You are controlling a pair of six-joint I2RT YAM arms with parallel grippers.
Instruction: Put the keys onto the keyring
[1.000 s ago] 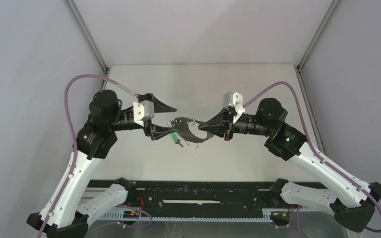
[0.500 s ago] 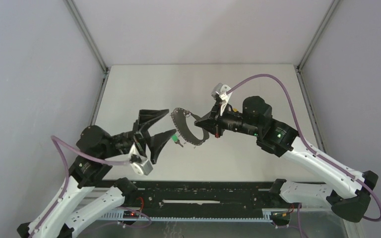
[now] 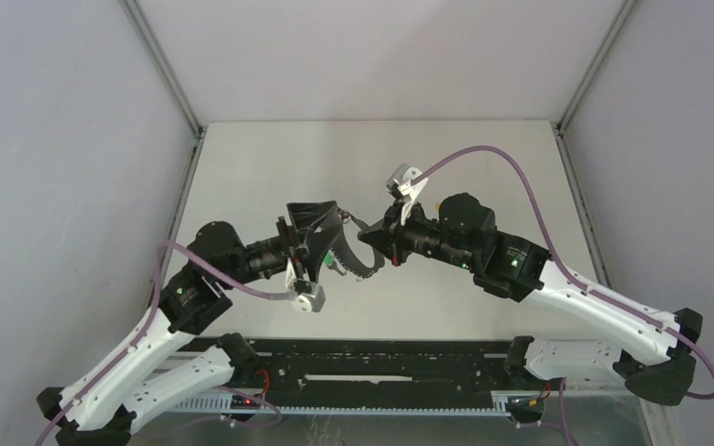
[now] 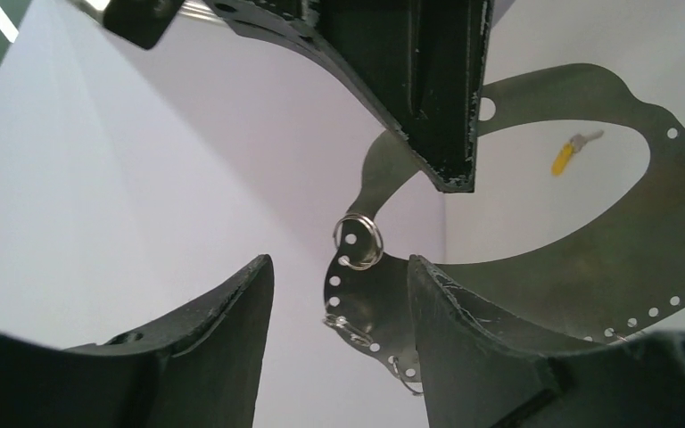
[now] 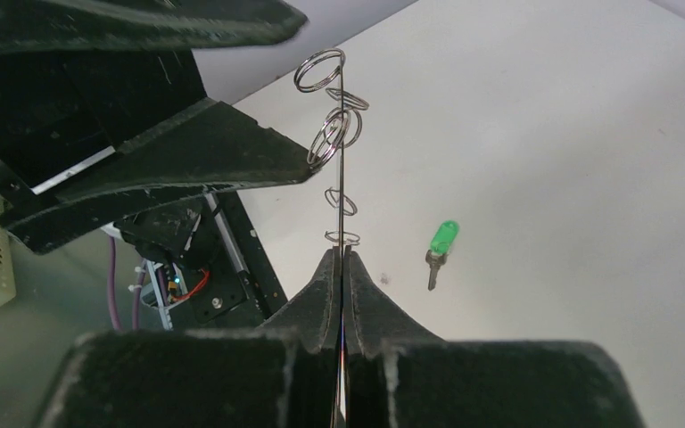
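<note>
Keyring (image 4: 673, 227) edge-on in clamped right gripper (image 5: 341, 257), long axis running toward left gripper (image 3: 334, 239), its fingers apart

From above, our left arm (image 3: 149, 334) rises from 7 o'clock, elbow bent. Its left gripper (image 3: 327, 237) points toward 3 o'clock with fingers spread apart. Our right arm (image 3: 595, 311) reaches in from 5 o'clock. Its right gripper (image 3: 364, 238) aims at 9 o'clock, fingers pressed together on the keyring (image 4: 660, 250). The two grippers' tips nearly meet at centre.

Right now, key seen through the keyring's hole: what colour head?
Yellow-orange key; left wrist view shows it best.
</note>
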